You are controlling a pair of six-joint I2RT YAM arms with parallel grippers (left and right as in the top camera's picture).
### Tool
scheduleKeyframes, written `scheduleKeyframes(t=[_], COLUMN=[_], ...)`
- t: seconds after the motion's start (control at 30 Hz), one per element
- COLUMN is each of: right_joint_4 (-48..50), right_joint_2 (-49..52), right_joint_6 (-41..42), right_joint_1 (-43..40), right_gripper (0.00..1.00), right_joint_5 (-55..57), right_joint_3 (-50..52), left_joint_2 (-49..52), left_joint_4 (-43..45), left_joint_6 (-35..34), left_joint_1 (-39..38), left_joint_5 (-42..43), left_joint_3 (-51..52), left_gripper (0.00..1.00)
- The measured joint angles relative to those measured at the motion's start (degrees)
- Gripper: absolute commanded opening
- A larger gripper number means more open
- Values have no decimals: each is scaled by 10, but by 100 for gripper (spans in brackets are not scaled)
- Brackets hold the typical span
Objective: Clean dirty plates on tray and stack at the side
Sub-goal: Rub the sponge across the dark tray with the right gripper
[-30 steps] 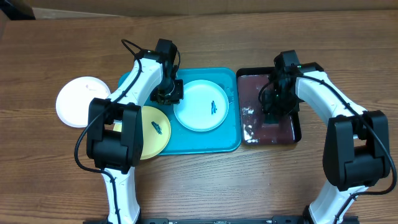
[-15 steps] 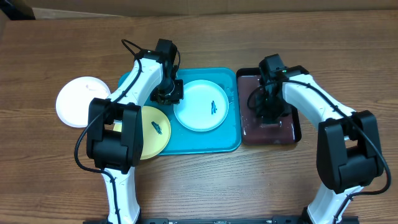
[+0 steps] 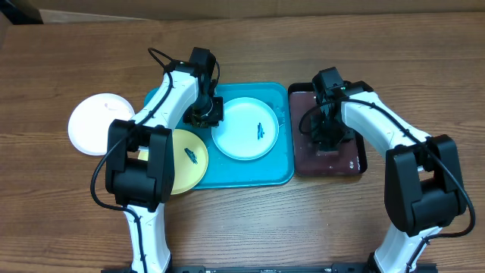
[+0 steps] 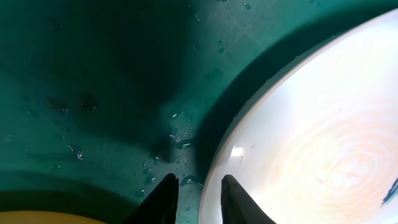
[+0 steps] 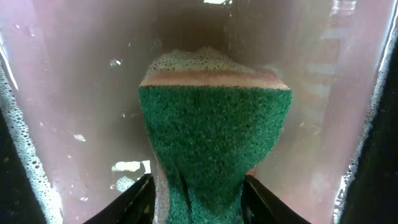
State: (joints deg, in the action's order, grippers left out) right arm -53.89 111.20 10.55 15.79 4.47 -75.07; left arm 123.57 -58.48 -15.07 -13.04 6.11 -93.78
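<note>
Sponge (image 5: 214,143), clamped in my right gripper (image 5: 198,190) in the black tray (image 3: 345,161) beside the tray (image 3: 227,174), should drip first; my left gripper (image 4: 199,196) straddles the blue plate (image 4: 311,124) rim, whether gripping I cannot tell.

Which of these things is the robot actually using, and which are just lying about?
In use: pale blue plate, turquoise tray, green sponge in the right hand, black tray of soapy liquid.
Just there: yellow-green plate, white plate, wooden table.

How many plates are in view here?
3. The white plate lies on the table left of the tray; the yellow-green plate overlaps the tray's near-left corner, partly behind the left arm; the pale blue plate lies inside the tray. No others show.
</note>
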Motion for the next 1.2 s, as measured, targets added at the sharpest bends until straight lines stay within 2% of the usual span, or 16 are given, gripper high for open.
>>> scheduleKeyframes(t=[0.07, 0.13, 0.2, 0.4, 0.57, 0.7, 0.93, 1.0, 1.03, 1.07, 1.2], right_joint_4=[8, 16, 21, -3, -42, -73, -92, -92, -92, -92, -93], right_joint_2=[0, 0, 0, 0, -2, -14, -20, -20, -20, -20, -20], right_joint_6=[3, 8, 9, 12, 12, 12, 12, 12, 12, 12, 12], right_joint_1=[0, 0, 0, 0, 0, 0, 0, 0, 0, 0, 0], right_gripper=[32, 15, 4, 4, 4, 4, 4, 4, 4, 4, 4], right_joint_5=[0, 3, 4, 4, 4, 4, 4, 4, 4, 4, 4], right_joint_3=[5, 13, 17, 5, -48, -86, -93, -93, -93, -93, -93], left_joint_2=[0, 0, 0, 0, 0, 0, 0, 0, 0, 0, -2], left_joint_4=[0, 0, 0, 5, 16, 18, 25, 33, 38, 44, 44], left_joint_6=[0, 0, 0, 0, 0, 0, 0, -1, -2, -5, -10], left_joint_1=[0, 0, 0, 0, 0, 0, 0, 0, 0, 0, 0], left_joint_5=[0, 0, 0, 0, -4, -9, -13, -14, -14, -14, -7], left_joint_3=[0, 0, 0, 0, 0, 0, 5, 13, 19, 27, 29], left_gripper=[26, 26, 27, 30, 32, 31, 28, 23, 12, 8, 4])
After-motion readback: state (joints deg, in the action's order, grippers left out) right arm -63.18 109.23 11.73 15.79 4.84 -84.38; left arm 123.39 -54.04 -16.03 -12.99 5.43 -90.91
